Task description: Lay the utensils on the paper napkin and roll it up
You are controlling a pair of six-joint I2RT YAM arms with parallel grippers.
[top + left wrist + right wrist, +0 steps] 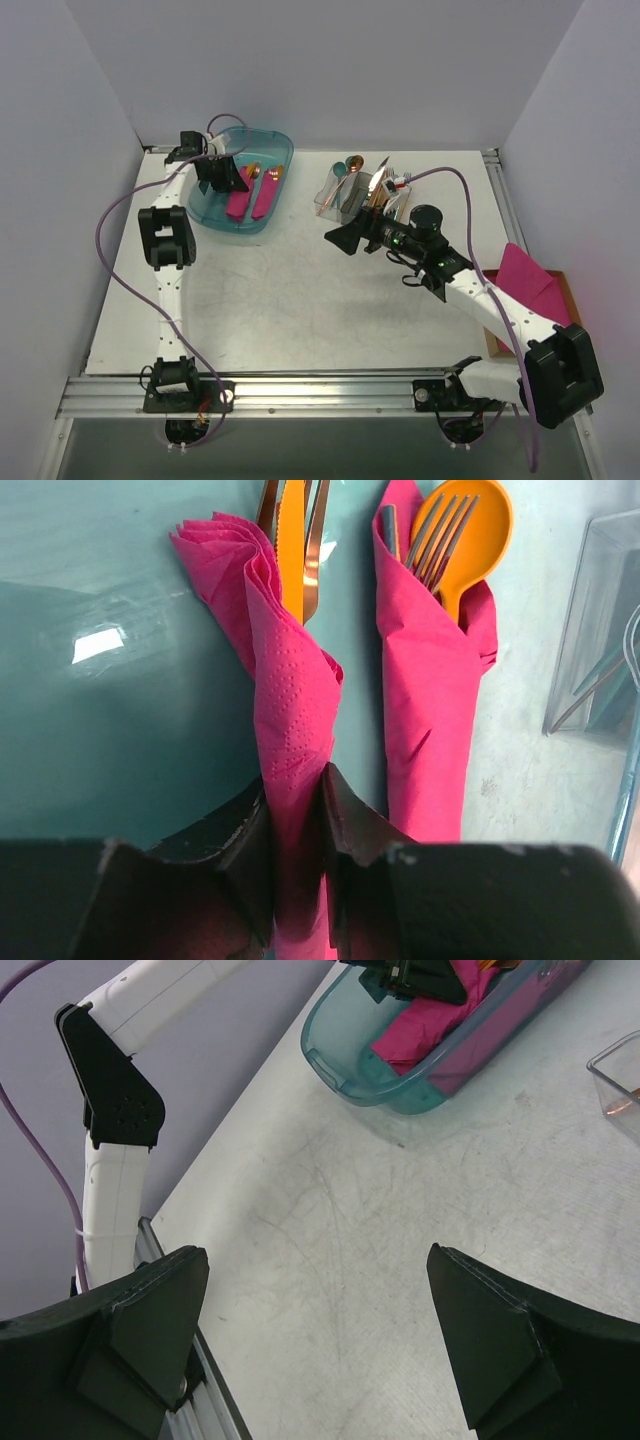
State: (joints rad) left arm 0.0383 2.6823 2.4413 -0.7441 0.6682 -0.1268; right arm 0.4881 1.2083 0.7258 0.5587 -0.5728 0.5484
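My left gripper [222, 180] reaches into the teal bin [276, 146]. In the left wrist view it [297, 815] is shut on the lower end of a rolled pink paper napkin [290, 710] with copper utensils [292, 540] sticking out of its top. A second pink roll [430, 710] lies just to its right, holding a metal fork and an orange spoon [470, 530]. Both rolls show from above [237, 205] [263, 200]. My right gripper [345, 238] is open and empty above the table's middle, fingers spread wide in its wrist view [320, 1300].
A clear cutlery holder [332, 196] with several utensils stands behind the right gripper. A stack of pink napkins [530, 280] lies on a brown tray at the right edge. The bin also shows in the right wrist view [345, 1065].
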